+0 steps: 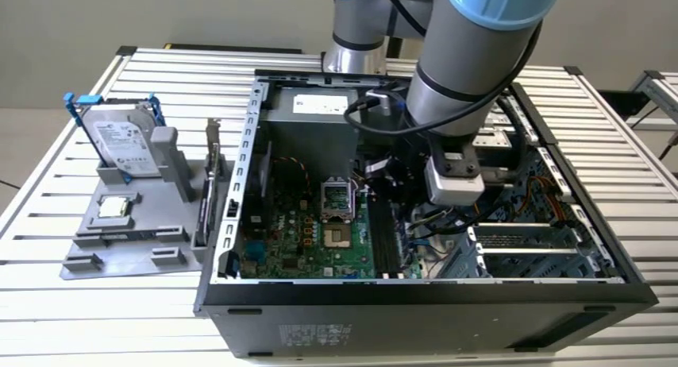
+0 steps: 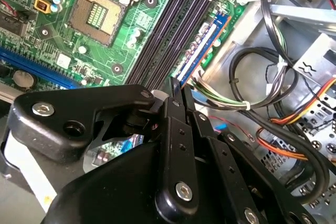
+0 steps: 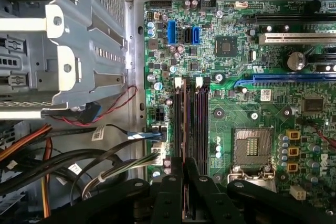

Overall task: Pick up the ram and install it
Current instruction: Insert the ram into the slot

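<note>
Gripper (image 2: 176, 90) fingers together, clamped on ram (image 2: 206, 43), thin edge between tips, strip held above memory slots (image 3: 180, 124). Empty slots (image 2: 165, 30) just below. Cable bundle (image 2: 252, 103) crowds near side. Processor socket (image 3: 253, 145) nearby on motherboard (image 1: 307, 232). Outside case: hard drive (image 1: 125, 144), processor chip (image 1: 114, 208) on grey stand (image 1: 127, 248).
</note>
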